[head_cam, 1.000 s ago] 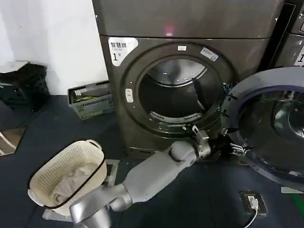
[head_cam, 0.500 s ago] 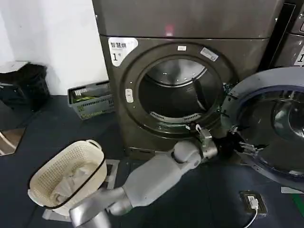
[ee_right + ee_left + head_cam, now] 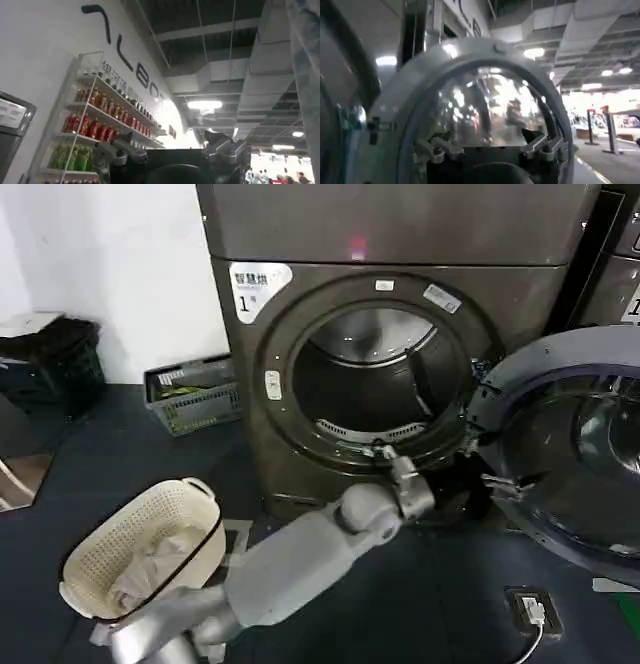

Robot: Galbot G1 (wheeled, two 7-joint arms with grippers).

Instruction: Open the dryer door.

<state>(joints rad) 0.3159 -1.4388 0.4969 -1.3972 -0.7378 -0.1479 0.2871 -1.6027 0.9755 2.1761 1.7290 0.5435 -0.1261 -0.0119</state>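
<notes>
The dryer door [image 3: 565,449] stands swung wide open to the right of the grey-brown machine marked with a white "1" sticker [image 3: 255,289], leaving the drum opening [image 3: 375,379] bare. My left arm reaches across the floor to the door's lower inner rim. There my left gripper [image 3: 495,482] is open, with nothing between its fingers. In the left wrist view the door [image 3: 480,95] looms close, its glass beyond my left gripper [image 3: 492,144]. My right gripper [image 3: 172,147] is open and points up at a ceiling and a drinks shelf.
A cream laundry basket [image 3: 140,549] with cloth sits on the floor at the front left. A grey crate [image 3: 195,394] stands against the white wall, with a dark bin [image 3: 50,364] further left. A floor socket with a cable [image 3: 530,609] lies below the door. A neighbouring machine [image 3: 620,274] stands at the right.
My left arm pushed right toward the door's inner rim, then drew back left; the wrist is now nearer the drum opening. The door has stayed wide open.
</notes>
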